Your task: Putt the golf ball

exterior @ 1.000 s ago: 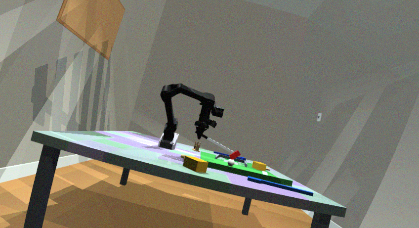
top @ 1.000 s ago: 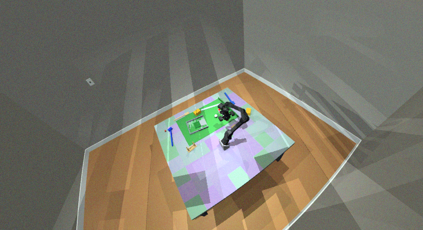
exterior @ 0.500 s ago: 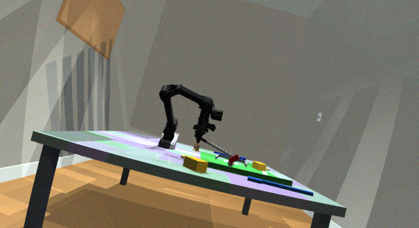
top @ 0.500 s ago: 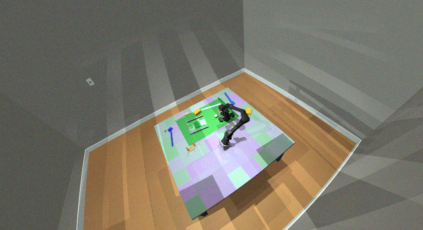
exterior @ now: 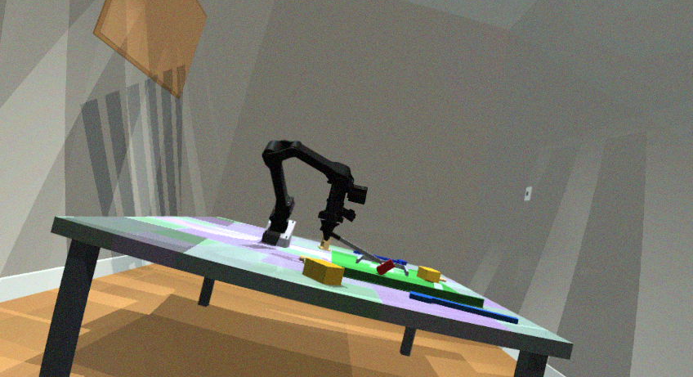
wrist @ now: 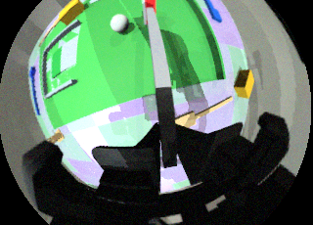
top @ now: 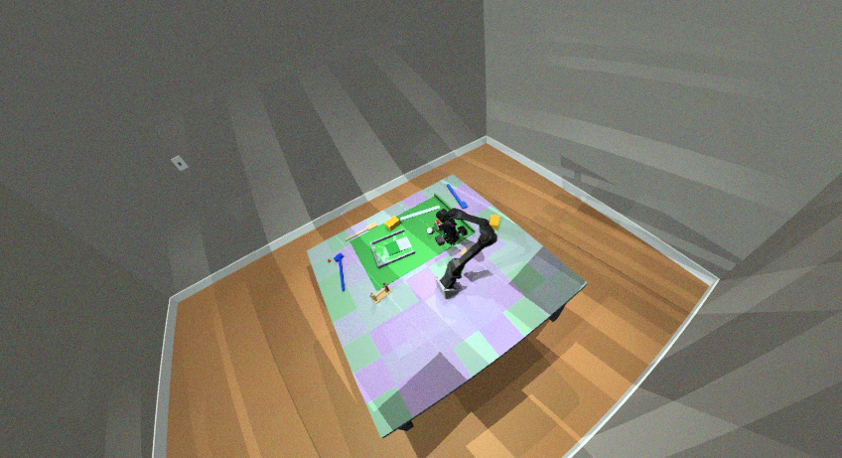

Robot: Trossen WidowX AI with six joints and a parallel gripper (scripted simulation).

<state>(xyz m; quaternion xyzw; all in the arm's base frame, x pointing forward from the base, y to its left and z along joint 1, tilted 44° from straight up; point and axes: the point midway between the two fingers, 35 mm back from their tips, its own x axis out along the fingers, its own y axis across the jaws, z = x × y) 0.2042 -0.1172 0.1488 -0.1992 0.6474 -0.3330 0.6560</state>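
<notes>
My gripper is shut on the black grip of the red putter, low over the near side of the green mat. The putter slants down and away from me. Its red head sits close to the mat. The white golf ball lies on the mat just left of the head; in the exterior view it is hidden. The raised green, framed by grey rails, lies farther left, with a pale ramp facing the ball.
Two yellow blocks sit at the mat's edges. A white rail and a blue bar lie beyond the mat. A blue putter and a wooden piece lie left.
</notes>
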